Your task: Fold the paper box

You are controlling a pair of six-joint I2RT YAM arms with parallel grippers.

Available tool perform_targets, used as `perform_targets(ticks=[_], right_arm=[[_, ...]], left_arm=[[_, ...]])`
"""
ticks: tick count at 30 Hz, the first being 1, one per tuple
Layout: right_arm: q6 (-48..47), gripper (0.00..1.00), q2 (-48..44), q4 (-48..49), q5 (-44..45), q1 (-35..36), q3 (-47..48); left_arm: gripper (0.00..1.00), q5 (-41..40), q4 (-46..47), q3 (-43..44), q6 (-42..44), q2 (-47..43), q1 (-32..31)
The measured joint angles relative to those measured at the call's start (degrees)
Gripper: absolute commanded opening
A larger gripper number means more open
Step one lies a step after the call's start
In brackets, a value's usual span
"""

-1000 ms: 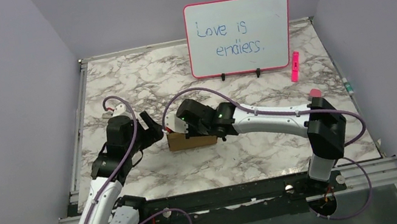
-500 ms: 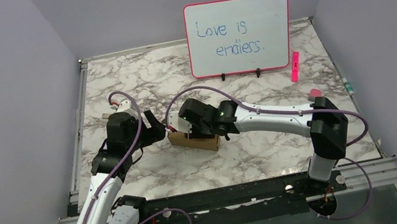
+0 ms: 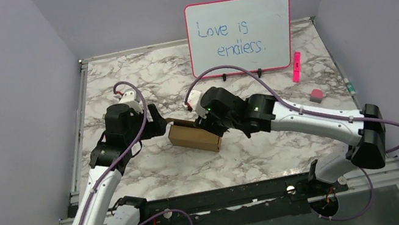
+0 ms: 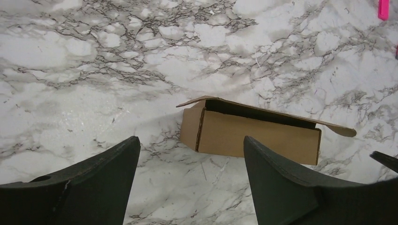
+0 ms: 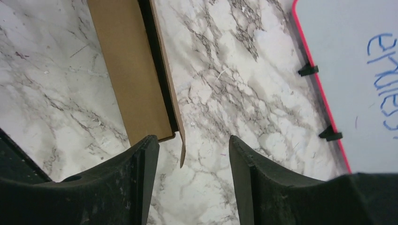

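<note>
The paper box (image 3: 194,137) lies nearer the counter's (image 3: 255,161) left edge, its lid flap ajar. The left gripper (image 4: 190,183) and right gripper (image 5: 193,178) flank it, both spread wide and empty.

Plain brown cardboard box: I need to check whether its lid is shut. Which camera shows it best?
Left wrist. The plain brown cardboard box lies whole, its lid flap raised with a dark gap beneath. Top external shows the box small, the gap unclear. Right wrist crops the box to one long face and the flap's edge.

Even, bright overhead light; soft shadows, sharp focus.
</note>
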Motion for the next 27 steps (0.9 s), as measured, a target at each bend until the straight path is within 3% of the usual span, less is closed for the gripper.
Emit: perform_targets(ticks=[6,13,27], right_arm=[[11.4,0.61,-6.6,-0.6,1.2,-0.2,-6.2],[21.1,0.51,-8.9,-0.6,1.2,-0.7,-13.4],[26.6,0.41,-9.3,4.0,5.1,-0.7,-17.8]], left_arm=[[0.82,1.5,0.5,2.4,6.4,3.1,0.0],[0.84,2.8,3.5,2.5,16.2,5.3,0.0],[0.80,9.2,6.1,3.1,29.1,13.4,0.0]])
